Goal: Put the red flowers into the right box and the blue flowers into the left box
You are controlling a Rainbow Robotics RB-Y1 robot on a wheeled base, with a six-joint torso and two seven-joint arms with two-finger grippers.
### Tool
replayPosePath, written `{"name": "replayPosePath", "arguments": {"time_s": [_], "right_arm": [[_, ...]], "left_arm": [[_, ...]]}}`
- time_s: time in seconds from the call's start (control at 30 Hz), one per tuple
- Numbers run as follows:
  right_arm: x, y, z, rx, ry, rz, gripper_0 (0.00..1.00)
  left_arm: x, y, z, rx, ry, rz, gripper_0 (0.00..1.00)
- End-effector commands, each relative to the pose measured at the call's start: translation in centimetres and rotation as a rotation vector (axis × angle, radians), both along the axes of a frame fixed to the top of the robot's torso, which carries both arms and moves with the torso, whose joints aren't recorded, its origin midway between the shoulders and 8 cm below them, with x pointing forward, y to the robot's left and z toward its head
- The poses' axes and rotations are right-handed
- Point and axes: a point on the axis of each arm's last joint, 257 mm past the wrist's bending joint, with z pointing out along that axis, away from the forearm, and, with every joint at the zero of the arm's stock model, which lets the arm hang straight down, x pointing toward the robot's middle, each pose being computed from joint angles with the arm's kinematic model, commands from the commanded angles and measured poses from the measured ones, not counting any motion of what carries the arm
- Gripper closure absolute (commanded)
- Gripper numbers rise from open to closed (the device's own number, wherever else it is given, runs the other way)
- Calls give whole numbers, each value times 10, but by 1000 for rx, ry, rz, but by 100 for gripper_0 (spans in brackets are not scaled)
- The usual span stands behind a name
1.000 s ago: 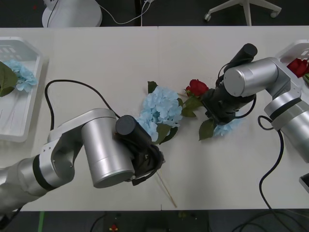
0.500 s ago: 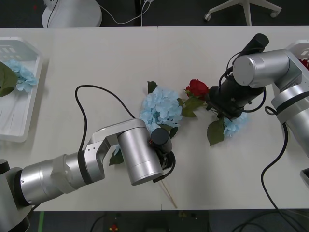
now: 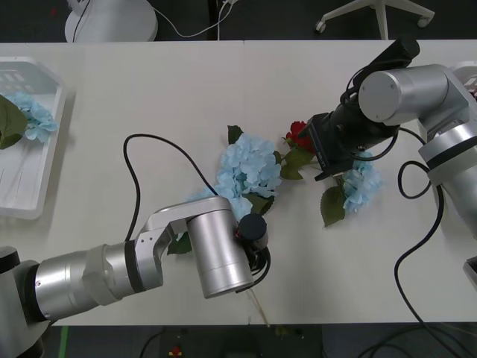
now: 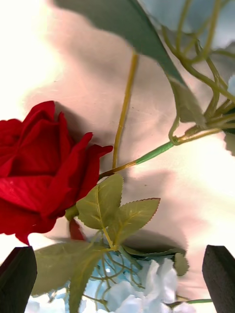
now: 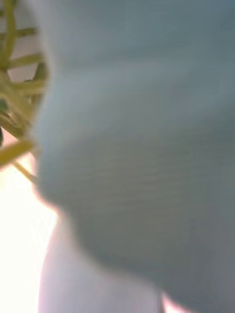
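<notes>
A red rose [image 3: 300,134] lies at mid table. A large blue flower cluster [image 3: 246,168] lies beside it, and a smaller blue flower [image 3: 361,183] is further to the right. My right gripper [image 3: 322,153] hovers at the rose. In the right wrist view it [image 4: 117,283] is open, its black fingers [image 4: 17,279] wide apart, with the rose [image 4: 39,181] and pale blue petals [image 4: 128,294] just ahead. My left gripper [image 3: 253,250] is tucked under its wrist at the near edge of the big cluster. Blurred pale blue [image 5: 137,146] sits against its camera. The left box [image 3: 33,195] holds one blue flower [image 3: 33,115]. The right box [image 3: 463,71] peeks in at the far right.
A thin pale stem [image 3: 258,302] runs from under the left wrist toward the table's front edge. Black cables [image 3: 153,145] loop over the table by both arms. Bare tabletop [image 3: 149,82] lies between the left box and the flowers.
My left arm has swung in so that its wrist sits against the big blue cluster. My right gripper has turned and shifted toward the rose, uncovering the smaller blue flower.
</notes>
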Motion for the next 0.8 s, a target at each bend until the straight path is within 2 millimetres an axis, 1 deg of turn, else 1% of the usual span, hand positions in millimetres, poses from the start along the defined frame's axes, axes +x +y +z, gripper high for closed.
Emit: {"name": "replayPosePath", "arguments": {"time_s": [0.03,0.3,0.43,0.5,0.6,0.8], "right_arm": [[15,-4,22,-25,-46,-59,2],[13,-17,4,-31,0,-92,2],[14,-17,-10,-48,-2,-89,2],[16,-18,-17,-50,-2,-96,2],[17,-20,-23,-50,3,-99,2],[16,-19,-32,-64,12,-96,2]], "left_arm": [[12,-4,11,27,-55,-72,100],[16,1,12,36,-65,-69,100],[27,6,20,39,-104,-62,100],[35,13,34,35,-135,-59,100],[42,27,54,32,-171,-65,100],[50,66,112,81,-241,-102,100]]}}
